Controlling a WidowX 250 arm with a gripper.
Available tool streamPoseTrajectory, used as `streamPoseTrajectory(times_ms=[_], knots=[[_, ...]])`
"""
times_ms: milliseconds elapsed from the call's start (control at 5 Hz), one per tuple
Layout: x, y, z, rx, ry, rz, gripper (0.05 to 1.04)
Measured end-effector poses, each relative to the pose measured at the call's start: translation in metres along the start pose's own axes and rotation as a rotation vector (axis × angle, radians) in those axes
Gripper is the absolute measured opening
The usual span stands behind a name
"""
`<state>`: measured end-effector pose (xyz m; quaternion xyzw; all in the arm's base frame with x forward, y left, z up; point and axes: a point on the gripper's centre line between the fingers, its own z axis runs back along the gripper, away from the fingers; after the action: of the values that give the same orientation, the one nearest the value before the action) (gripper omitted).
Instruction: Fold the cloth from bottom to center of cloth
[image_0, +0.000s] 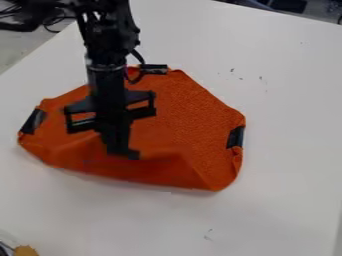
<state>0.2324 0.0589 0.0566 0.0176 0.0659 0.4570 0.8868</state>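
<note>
The orange cloth (190, 107) lies across the middle and left of the frame, on the white table (284, 110). Its lower edge bulges in a loose, smooth band, so the fold looks begun but well short of done: the bottom has yet to be laid flat at the center. The gripper (125, 152) hangs over the lower left-center of the cloth, by that band; whether it is spread, pressed together or pinching fabric, I cannot tell. Black patches (235, 137) sit at the cloth's left, right and top edges, with no readable writing.
</note>
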Motion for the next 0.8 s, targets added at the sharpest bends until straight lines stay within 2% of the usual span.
streamPoseTrajectory(times_ms=[400,600,800], knots=[[0.033,-0.027,-0.030,0.020,0.096,-0.063,0.059],[0.040,-0.032,-0.037,0.014,0.111,-0.090,0.059],[0.044,-0.032,-0.038,-0.001,0.097,-0.083,0.081]])
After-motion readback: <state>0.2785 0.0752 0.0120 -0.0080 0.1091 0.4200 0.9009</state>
